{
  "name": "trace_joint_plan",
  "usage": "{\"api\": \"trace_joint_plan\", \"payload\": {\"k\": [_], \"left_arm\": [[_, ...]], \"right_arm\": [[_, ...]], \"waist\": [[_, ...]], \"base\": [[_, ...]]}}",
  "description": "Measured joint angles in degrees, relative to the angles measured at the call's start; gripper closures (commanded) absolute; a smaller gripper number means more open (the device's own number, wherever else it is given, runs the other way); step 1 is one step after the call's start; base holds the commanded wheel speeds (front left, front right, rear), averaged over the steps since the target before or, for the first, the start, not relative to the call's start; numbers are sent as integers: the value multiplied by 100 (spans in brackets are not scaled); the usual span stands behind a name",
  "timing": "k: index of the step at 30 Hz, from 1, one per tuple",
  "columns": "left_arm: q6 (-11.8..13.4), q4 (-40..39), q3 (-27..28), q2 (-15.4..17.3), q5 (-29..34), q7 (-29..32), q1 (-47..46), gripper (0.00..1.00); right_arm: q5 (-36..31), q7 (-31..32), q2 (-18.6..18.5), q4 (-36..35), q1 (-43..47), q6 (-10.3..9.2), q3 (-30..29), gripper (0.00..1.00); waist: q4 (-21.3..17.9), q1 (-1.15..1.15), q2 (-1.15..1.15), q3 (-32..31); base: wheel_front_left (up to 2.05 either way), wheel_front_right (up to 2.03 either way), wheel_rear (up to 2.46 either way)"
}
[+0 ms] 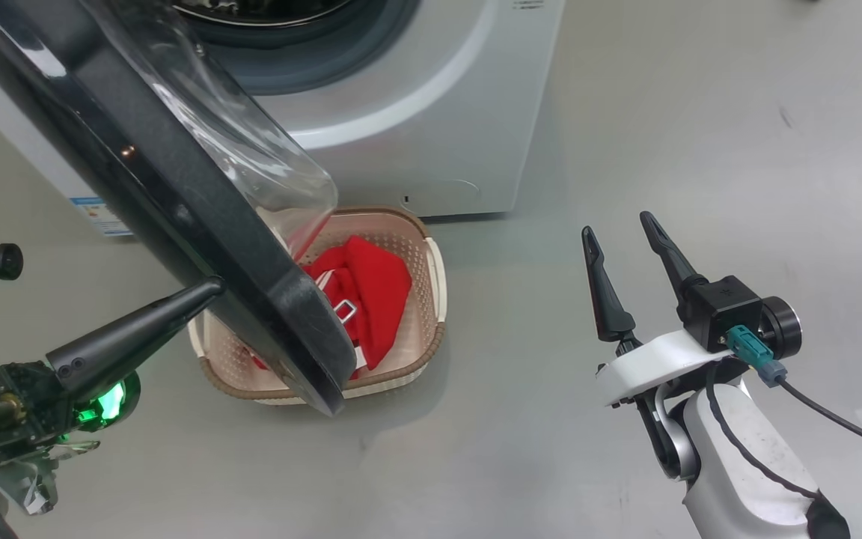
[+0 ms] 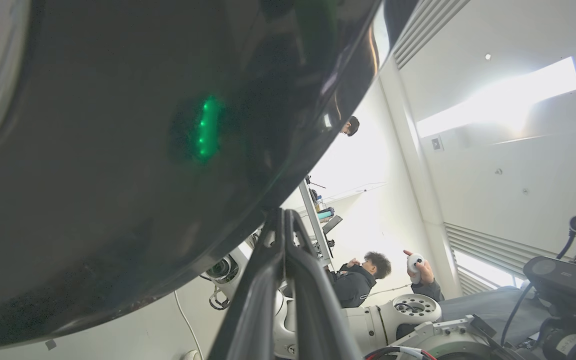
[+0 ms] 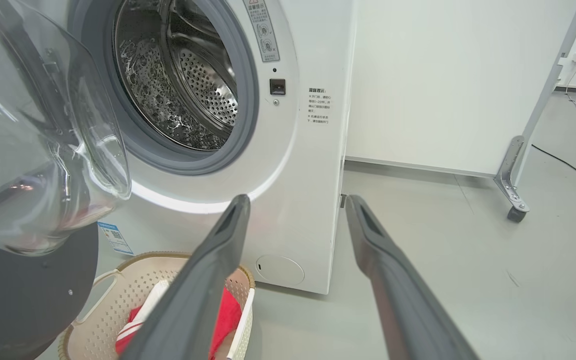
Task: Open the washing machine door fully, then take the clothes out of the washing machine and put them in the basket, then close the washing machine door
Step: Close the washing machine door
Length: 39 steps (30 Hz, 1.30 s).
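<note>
Black-ringed door (image 1: 176, 195) edge-on, glass bulge twd washer (image 1: 431, 112), over basket (image 1: 420, 299)

Test lab: bare grey floor (image 3: 443, 260), wheeled partition (image 3: 443, 75)

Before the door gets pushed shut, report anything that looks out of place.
Nothing spilled or damaged. One oddity: the basket sits in front of the washer, partly beneath the open door, so the door might brush it when swung; the clearance cannot be judged. The red clothes lie inside the basket.

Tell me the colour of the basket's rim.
Brown; the basket itself is cream. Head view shows it best.
</note>
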Motion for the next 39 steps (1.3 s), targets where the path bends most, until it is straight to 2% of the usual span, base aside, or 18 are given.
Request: {"api": "trace_joint_plan", "payload": {"k": [18, 24, 39], "left_arm": [[304, -321, -120, 53, -29, -9, -119, 100], [409, -235, -170, 79, 12, -10, -370, 100], [869, 171, -185, 240, 266, -221, -1218, 100]], "right_arm": [[348, 0, 11, -259, -3, -118, 108, 0], [348, 0, 13, -318, -13, -154, 91, 0], [517, 0, 19, -505, -255, -205, 319, 0]], "waist": [[-891, 0, 0, 349], [-1033, 0, 0, 533], [-1363, 0, 0, 1001]], "base": [[0, 0, 0], [0, 0, 0], [0, 0, 0]]}}
